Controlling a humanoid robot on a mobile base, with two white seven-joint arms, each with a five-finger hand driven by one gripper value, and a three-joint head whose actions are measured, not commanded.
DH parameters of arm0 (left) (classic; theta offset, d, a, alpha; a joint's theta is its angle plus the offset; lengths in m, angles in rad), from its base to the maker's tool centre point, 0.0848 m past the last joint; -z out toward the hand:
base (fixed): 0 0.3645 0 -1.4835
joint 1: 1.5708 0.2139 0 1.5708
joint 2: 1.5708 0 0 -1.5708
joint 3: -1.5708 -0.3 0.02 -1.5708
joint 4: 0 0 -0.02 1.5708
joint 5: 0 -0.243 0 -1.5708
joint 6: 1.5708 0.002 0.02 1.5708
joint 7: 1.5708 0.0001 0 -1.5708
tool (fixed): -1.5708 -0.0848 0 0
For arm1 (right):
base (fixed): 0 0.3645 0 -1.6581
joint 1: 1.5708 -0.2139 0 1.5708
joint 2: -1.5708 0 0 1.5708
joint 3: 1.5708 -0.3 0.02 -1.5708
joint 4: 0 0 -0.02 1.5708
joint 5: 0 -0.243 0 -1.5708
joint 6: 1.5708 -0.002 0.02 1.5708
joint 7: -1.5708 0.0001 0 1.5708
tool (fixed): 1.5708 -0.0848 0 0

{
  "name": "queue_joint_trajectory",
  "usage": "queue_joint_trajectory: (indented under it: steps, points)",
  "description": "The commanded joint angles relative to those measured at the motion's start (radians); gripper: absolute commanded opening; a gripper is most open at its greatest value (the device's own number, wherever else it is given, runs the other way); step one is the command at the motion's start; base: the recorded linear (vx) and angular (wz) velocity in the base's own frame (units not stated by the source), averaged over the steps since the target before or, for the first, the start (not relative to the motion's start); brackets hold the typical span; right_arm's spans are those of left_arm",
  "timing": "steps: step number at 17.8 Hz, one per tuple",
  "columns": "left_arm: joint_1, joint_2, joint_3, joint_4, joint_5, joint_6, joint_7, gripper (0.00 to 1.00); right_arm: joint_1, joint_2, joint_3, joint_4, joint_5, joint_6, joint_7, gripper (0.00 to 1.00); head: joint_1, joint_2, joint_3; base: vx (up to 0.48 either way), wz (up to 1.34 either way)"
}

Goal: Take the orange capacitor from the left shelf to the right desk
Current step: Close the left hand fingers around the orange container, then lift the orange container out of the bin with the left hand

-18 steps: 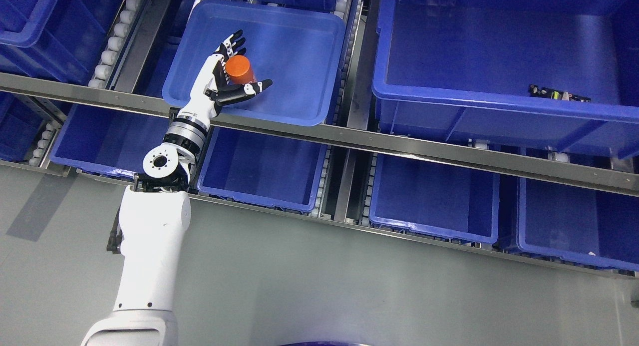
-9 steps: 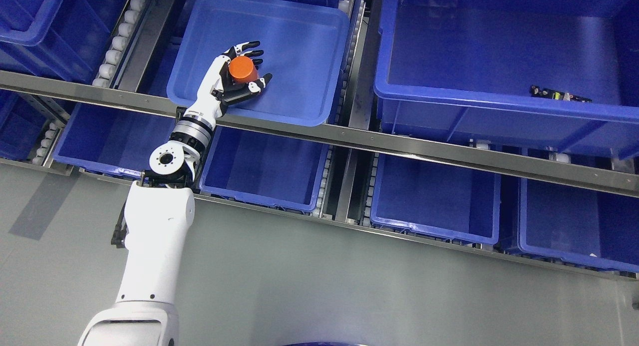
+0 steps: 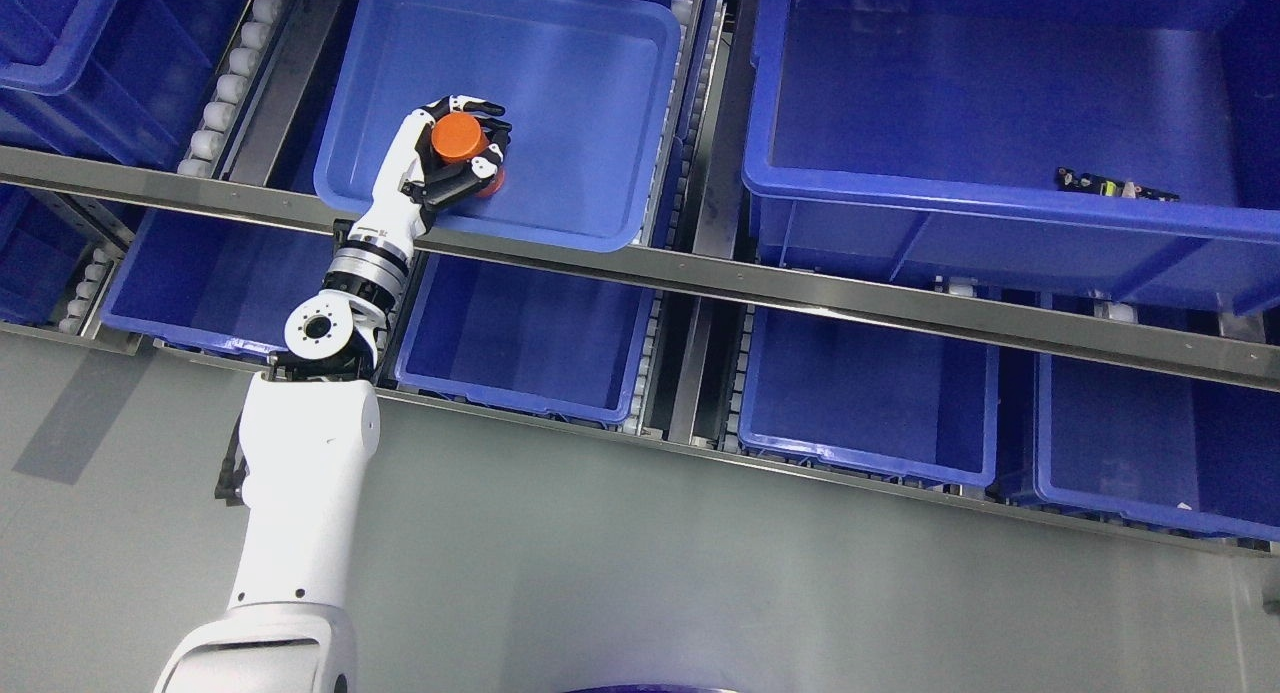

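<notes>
An orange cylindrical capacitor [image 3: 455, 139] is in the blue bin [image 3: 620, 123] on the upper shelf level, left of centre. My left hand [image 3: 462, 155] reaches into that bin from the lower left. Its black and white fingers [image 3: 478, 106] are curled around the capacitor, with the thumb across its front. The capacitor's orange top shows above the fingers and a bit of its base shows below them. My right arm is out of view.
A steel shelf rail [image 3: 700, 278] runs across below the bin. A larger blue bin [image 3: 1000, 213] at the right holds a small circuit part [image 3: 1115, 185]. More blue bins [image 3: 530, 343] sit on the lower level. Grey floor [image 3: 700, 573] lies in front.
The left hand's fingers, spread beside the capacitor a second ago, have closed around it. The whole picture has shifted slightly, so the camera moved a little.
</notes>
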Motion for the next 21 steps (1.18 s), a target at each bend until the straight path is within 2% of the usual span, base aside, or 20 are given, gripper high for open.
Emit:
queue_joint_trajectory:
  steps: [1,5,13,18,21]
  points:
    - [-0.003,0.018,0.059,0.005,0.077,-0.028,0.001,0.01,0.021,-0.017,-0.012,-0.017,0.006,0.0,0.0,1.0,0.0,0.0,0.0,0.0,0.0]
    - [-0.009,0.018,0.032,-0.041,0.157,-0.083,-0.004,0.0,0.021,-0.017,-0.012,-0.017,0.006,0.0,0.0,1.0,0.0,0.0,0.0,0.0,0.0]
    - [0.009,0.018,-0.128,-0.217,0.292,-0.221,-0.004,0.01,0.021,-0.017,-0.012,-0.017,0.006,0.0,0.0,1.0,0.0,0.0,0.0,0.0,0.0]
    - [0.144,0.018,-0.136,-0.372,0.29,-0.339,-0.004,0.01,0.021,-0.017,-0.012,-0.017,0.006,0.0,0.002,1.0,0.0,0.0,0.0,0.0,0.0]
    - [0.268,0.018,-0.122,-0.441,0.29,-0.462,-0.004,0.01,0.021,-0.017,-0.012,-0.017,0.006,0.0,0.0,1.0,0.0,0.0,0.0,0.0,0.0]
